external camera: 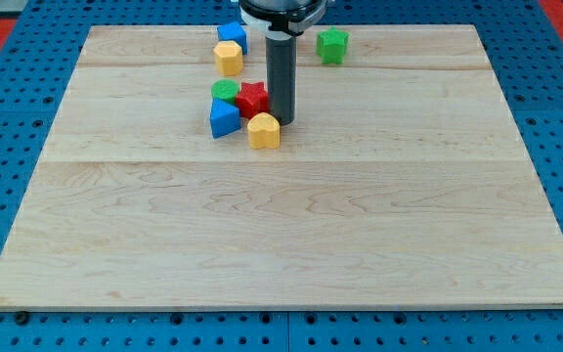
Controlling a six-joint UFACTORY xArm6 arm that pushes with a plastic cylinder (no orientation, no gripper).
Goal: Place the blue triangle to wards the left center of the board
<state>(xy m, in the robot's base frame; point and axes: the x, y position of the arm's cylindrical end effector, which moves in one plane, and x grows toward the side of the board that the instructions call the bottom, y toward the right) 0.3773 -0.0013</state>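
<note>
1. Nearest you is the bare pale wooden board (291, 244), its whole front half without a single block on it.
2. Next back comes the cluster. A yellow block with rounded, faceted sides (263, 130) sits just to the view's lower left of my tip (282, 121), very near it, though contact cannot be judged.
3. Your task piece, the blue triangle block (224, 118), lies to the view's left of my tip, with the red star-like block (253, 99) between them. A green round block (226, 90) sits just behind the blue triangle block, touching or nearly so.
4. The rod has no fingers or jaws to be apart or together; it is a plain dark rod that only pushes.
5. Farther back, up and to the view's left of my tip, are a second yellow block, hexagon-like (229, 57), and a blue cube-like block (232, 37) behind it. A green star-like block (332, 45) stands alone to the view's upper right.
6. Count: two blue, two yellow, two green, one red; seven blocks, one rod.
7. Risks, as I judge them: pushing leftward from here would drive the red star-like block into the blue triangle block and likely drag the green round block along. The triangle's slanted faces could also make it rotate and slip off my tip.
</note>
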